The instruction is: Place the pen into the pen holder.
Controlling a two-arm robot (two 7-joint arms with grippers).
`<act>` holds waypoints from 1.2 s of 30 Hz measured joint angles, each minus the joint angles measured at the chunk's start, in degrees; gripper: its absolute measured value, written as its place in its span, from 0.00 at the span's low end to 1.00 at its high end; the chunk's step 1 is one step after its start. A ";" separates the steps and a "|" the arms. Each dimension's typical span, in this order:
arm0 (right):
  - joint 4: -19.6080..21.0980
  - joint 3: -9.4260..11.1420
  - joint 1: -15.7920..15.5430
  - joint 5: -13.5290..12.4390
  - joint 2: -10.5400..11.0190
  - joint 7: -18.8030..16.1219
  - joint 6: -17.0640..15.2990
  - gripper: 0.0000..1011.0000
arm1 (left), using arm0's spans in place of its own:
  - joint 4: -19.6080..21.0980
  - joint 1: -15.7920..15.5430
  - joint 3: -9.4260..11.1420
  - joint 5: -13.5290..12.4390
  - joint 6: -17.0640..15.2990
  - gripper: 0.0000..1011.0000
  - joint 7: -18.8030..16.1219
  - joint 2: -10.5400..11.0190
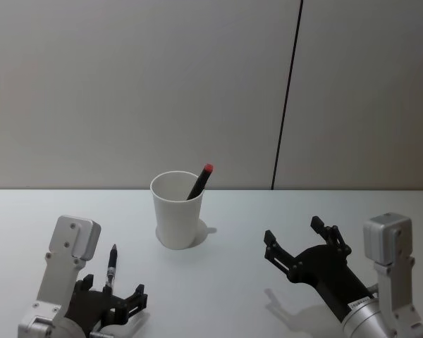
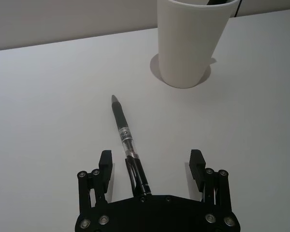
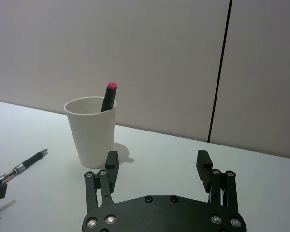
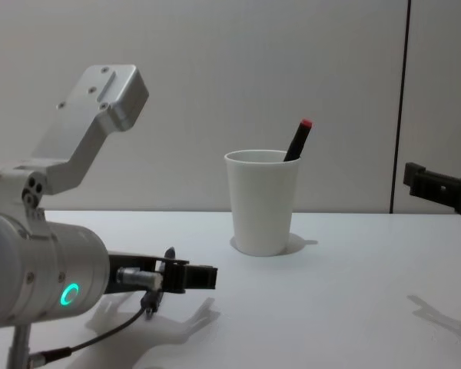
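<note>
1 holder w/ red-tip pen; 1 black pen outside

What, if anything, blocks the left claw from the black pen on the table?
Probably yes: the left claw is open, the black pen lies between its fingers, and nothing sits in the way.

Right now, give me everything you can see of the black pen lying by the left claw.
The black pen is slim: dark rubbery grip behind the tip, clear mid-barrel with a printed label, glossy black rear with what looks like a clip. It lies flat on the white table, tip toward the white paper cup but apart from it. Its rear sits between the fingers of the open left claw, untouched.
</note>
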State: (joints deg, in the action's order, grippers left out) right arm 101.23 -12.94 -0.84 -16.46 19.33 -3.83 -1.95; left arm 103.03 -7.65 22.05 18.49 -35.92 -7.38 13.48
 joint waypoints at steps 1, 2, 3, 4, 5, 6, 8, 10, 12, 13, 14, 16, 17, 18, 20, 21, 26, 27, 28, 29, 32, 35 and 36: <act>0.00 0.00 0.00 0.00 0.00 0.00 0.00 0.99 | -0.18 0.08 -0.10 -0.08 0.00 0.99 -0.36 -0.37; 0.00 0.00 0.00 0.00 0.00 0.00 0.00 0.99 | -0.28 0.12 -0.15 -0.11 0.00 0.99 -0.49 -0.54; 0.00 0.00 0.00 0.00 0.00 0.00 0.00 0.99 | -0.43 0.16 -0.23 -0.14 0.00 0.99 -0.62 -0.75; 0.00 0.00 0.00 0.00 0.00 0.00 0.00 0.99 | -0.49 0.18 -0.27 -0.16 0.00 0.99 -0.73 -0.85; 0.00 0.00 0.00 0.00 0.00 0.00 0.00 0.99 | -0.75 0.21 -0.41 -0.19 0.01 0.99 -0.95 -1.20; 0.00 0.00 0.00 0.00 0.00 0.00 0.00 0.99 | -0.87 0.23 -0.48 -0.19 0.01 0.99 -1.00 -1.34; 0.00 0.00 0.00 0.00 0.00 0.00 0.00 0.99 | -1.27 0.26 -0.68 -0.19 0.12 0.99 -1.18 -1.74; 0.00 0.00 0.00 0.00 0.00 0.00 0.00 0.99 | -1.62 0.27 -0.88 -0.20 0.24 0.99 -1.28 -2.04; 0.00 0.00 0.00 0.00 0.00 0.00 0.00 0.99 | -2.02 0.28 -1.09 -0.18 0.41 0.99 -1.31 -2.37; 0.00 0.00 0.00 0.00 0.00 0.00 0.00 0.99 | -2.02 0.28 -1.09 -0.18 0.41 0.99 -1.31 -2.37; 0.00 0.00 0.00 0.00 0.00 0.00 0.00 0.99 | -2.28 0.30 -1.23 -0.14 0.54 0.99 -1.31 -2.56; 0.00 0.00 0.00 0.00 0.00 0.00 0.00 0.99 | -2.56 0.33 -1.40 -0.10 0.66 0.99 -1.31 -2.78; 0.00 0.00 0.00 0.00 0.00 0.00 0.00 0.99 | -2.78 0.35 -1.54 -0.06 0.80 0.99 -1.31 -2.95; 0.00 0.00 0.00 0.00 0.00 0.00 0.00 0.99 | -2.89 0.36 -1.61 -0.04 0.86 0.99 -1.31 -3.02; 0.00 0.00 0.00 0.00 0.00 0.00 0.00 0.99 | -3.15 0.39 -1.79 0.02 1.05 0.99 -1.30 -3.23; 0.00 0.00 0.00 0.00 0.00 0.00 0.00 0.99 | -3.22 0.39 -1.85 0.03 1.10 0.99 -1.29 -3.29; 0.00 0.00 0.00 0.00 0.00 0.00 0.00 0.99 | -3.59 0.44 -2.09 0.13 1.34 0.99 -1.24 -3.58; 0.00 0.00 0.00 0.00 0.00 0.00 0.00 0.99 | -3.68 0.44 -2.16 0.15 1.39 0.99 -1.22 -3.66; 0.00 0.00 0.00 0.00 0.00 0.00 0.00 0.99 | -3.72 0.44 -2.18 0.16 1.42 0.99 -1.21 -3.69; 0.00 0.00 0.00 0.00 0.00 0.00 0.00 0.99 | -3.79 0.45 -2.24 0.18 1.47 0.99 -1.20 -3.77; 0.00 0.00 0.00 0.00 0.00 0.00 0.00 0.99 | -3.93 0.45 -2.33 0.20 1.56 0.99 -1.19 -3.88; 0.00 0.00 0.00 0.00 0.00 0.00 0.00 0.99 | -4.03 0.46 -2.42 0.21 1.61 0.97 -1.19 -3.96; 0.00 0.00 0.00 0.00 0.00 0.00 0.00 0.99 | -4.05 0.46 -2.44 0.21 1.62 0.95 -1.20 -3.97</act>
State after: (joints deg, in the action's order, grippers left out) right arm 101.23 -12.94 -0.84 -16.46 19.33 -3.83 -1.95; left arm 98.99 -7.19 19.61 18.71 -34.29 -8.58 9.51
